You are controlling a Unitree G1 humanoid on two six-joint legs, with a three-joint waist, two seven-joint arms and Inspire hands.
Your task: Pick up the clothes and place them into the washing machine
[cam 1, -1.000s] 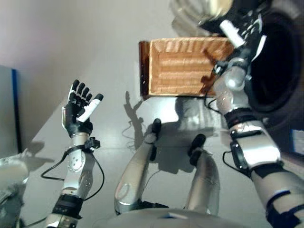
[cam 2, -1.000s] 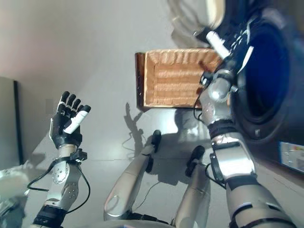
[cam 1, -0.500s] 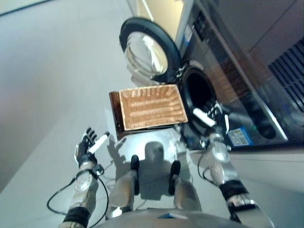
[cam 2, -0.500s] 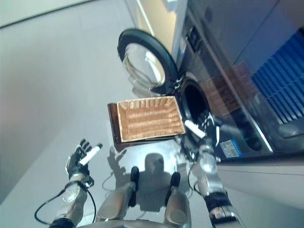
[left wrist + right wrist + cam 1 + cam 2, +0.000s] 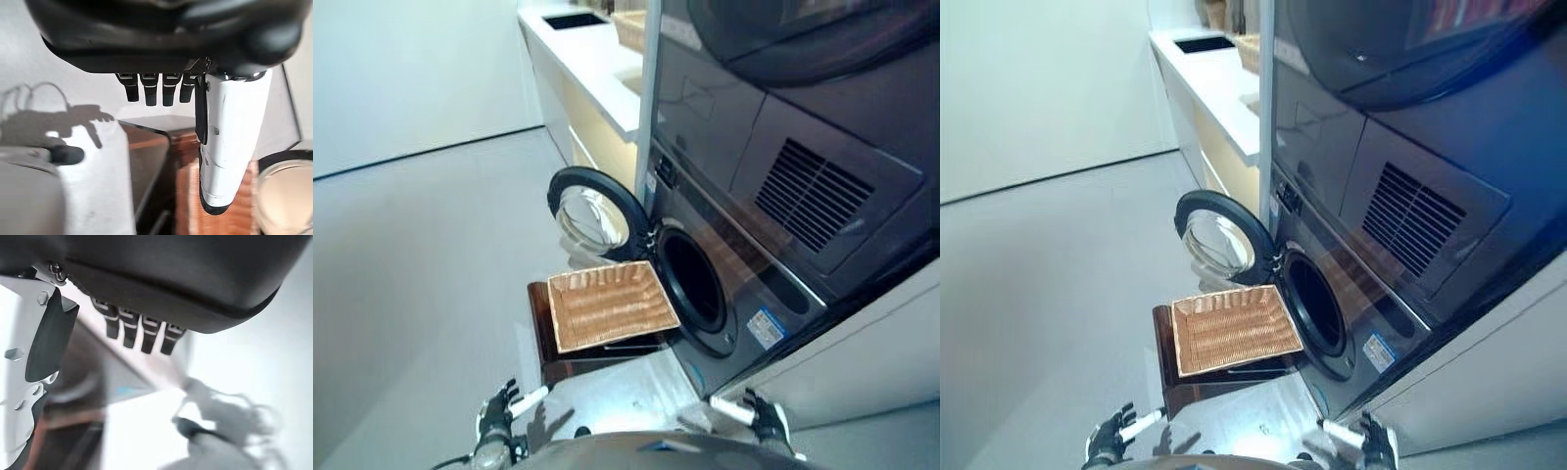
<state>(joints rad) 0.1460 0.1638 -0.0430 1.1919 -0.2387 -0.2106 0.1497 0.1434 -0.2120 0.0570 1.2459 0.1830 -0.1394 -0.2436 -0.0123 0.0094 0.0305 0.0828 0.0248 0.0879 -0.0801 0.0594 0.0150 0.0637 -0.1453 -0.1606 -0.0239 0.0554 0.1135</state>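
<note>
Two hands show at the lower edge of the head views, and both are empty. The left hand [image 5: 496,415] sits low on the left with dark fingers straight and spread and its white-covered thumb standing out; its wrist view confirms straight fingers [image 5: 149,92] holding nothing. The right hand [image 5: 762,421] sits low on the right, likewise relaxed, fingers [image 5: 128,330] extended in a row beside the white thumb, nothing in its grasp.

No clothes can be made out in any view. The woven basket [image 5: 610,305], rectangular, shallow and tan with a ribbed wicker texture, shows only its bare bottom. It rests on a dark brown, glossy stool or low stand [image 5: 548,351] directly before the machine.

The washing machine [image 5: 734,264] is a dark grey, smooth-fronted unit. Its round porthole opening [image 5: 690,281] is dark inside; whether any cloth lies within cannot be told. The circular door [image 5: 592,211], a black ring round a clear domed glass, stands swung open to the left of the opening, just behind the basket. A second dark appliance [image 5: 1400,108] with a slatted vent panel is stacked above. A white counter [image 5: 592,64] with pale cabinet fronts runs away behind the machine. The floor [image 5: 421,255] is smooth, plain grey.
</note>
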